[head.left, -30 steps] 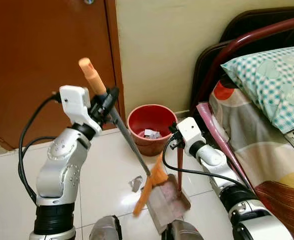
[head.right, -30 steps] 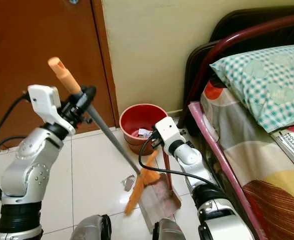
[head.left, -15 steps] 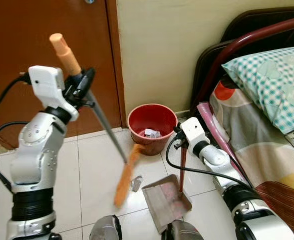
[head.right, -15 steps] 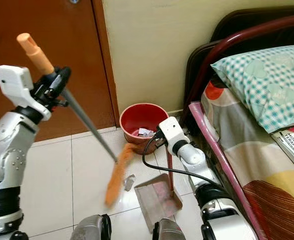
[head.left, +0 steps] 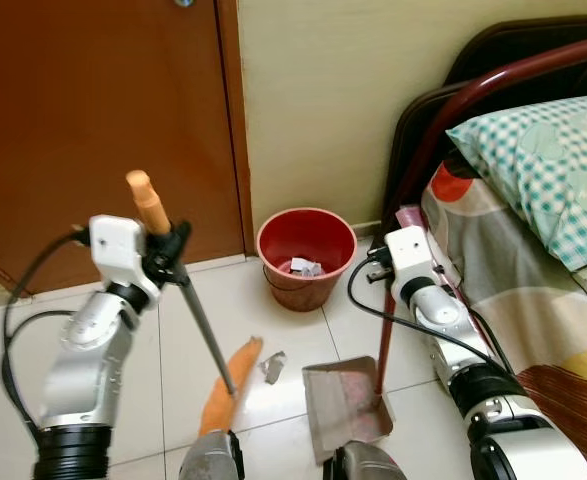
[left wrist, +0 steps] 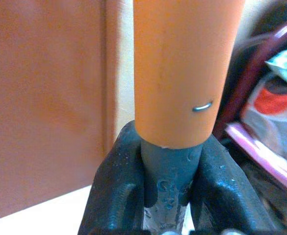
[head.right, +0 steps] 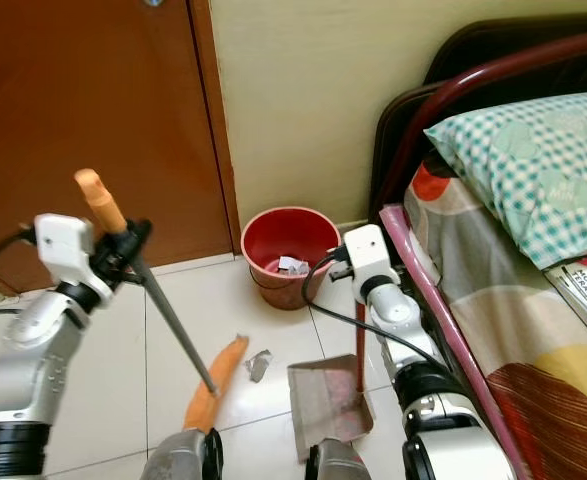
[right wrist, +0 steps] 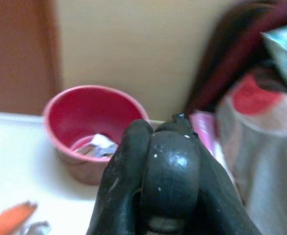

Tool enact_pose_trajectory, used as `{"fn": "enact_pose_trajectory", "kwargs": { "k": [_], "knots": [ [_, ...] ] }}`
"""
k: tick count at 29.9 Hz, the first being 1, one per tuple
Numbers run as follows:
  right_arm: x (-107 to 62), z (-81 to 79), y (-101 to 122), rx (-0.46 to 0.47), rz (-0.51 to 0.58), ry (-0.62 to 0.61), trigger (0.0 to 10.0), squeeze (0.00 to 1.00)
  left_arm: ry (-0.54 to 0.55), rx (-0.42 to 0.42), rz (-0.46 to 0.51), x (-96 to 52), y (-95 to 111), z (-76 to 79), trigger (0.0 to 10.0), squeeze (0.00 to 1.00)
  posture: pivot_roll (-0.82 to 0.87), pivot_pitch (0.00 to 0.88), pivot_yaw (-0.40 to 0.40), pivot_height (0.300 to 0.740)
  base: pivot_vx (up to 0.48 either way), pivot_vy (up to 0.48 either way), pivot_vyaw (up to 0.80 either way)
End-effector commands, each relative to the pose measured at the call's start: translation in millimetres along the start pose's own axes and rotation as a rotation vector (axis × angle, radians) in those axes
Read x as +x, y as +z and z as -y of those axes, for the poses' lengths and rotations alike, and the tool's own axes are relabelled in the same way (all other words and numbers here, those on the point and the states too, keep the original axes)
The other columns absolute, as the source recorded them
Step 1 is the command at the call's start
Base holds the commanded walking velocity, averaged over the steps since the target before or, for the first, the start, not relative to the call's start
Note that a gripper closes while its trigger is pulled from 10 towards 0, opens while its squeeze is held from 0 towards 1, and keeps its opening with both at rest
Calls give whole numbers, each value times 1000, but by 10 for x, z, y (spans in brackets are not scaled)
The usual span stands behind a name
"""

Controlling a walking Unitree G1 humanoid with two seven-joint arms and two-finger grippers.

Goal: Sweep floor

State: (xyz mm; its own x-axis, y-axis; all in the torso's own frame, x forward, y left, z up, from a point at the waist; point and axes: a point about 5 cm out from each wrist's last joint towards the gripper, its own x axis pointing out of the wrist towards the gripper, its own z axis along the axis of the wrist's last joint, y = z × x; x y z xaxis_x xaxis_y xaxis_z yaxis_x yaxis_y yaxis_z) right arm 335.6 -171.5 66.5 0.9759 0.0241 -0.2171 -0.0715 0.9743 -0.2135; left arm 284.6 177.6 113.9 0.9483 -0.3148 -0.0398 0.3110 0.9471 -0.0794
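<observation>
My left gripper (head.left: 176,262) is shut on the grey shaft of a broom (head.left: 201,325) just below its orange grip (left wrist: 182,73). The orange bristles (head.left: 226,388) rest on the white tile floor, left of a small crumpled scrap (head.left: 271,367). My right gripper (head.left: 378,268) is shut on the top of a dustpan's upright red handle (head.left: 382,335). The grey dustpan (head.left: 345,408) sits on the floor right of the scrap, its mouth facing it. In the right wrist view, black fingers (right wrist: 128,161) close around the handle's dark knob (right wrist: 170,176).
A red bucket (head.left: 305,255) holding crumpled paper stands against the wall behind the dustpan. A brown door (head.left: 93,110) is at the left. A bed (head.left: 533,290) with a dark red frame and a checked pillow lines the right side.
My left arm swung the broom away from the dustpan to the left and lowered it; the bristles now lie left of the scrap. The dustpan handle stands more upright.
</observation>
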Motion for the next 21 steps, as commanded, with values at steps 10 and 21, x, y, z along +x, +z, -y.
{"fn": "enact_pose_trajectory", "kwargs": {
  "k": [10,21],
  "knots": [
    [22,-106,81,53,26,-158,10000,0,-269,-93,40,118,95,635,10000,0,20,141,-32,740,0,0,0],
    [28,-319,77,75,13,-116,10000,0,-233,-253,156,188,425,742,10000,0,30,148,-40,740,0,0,0]
  ]
}}
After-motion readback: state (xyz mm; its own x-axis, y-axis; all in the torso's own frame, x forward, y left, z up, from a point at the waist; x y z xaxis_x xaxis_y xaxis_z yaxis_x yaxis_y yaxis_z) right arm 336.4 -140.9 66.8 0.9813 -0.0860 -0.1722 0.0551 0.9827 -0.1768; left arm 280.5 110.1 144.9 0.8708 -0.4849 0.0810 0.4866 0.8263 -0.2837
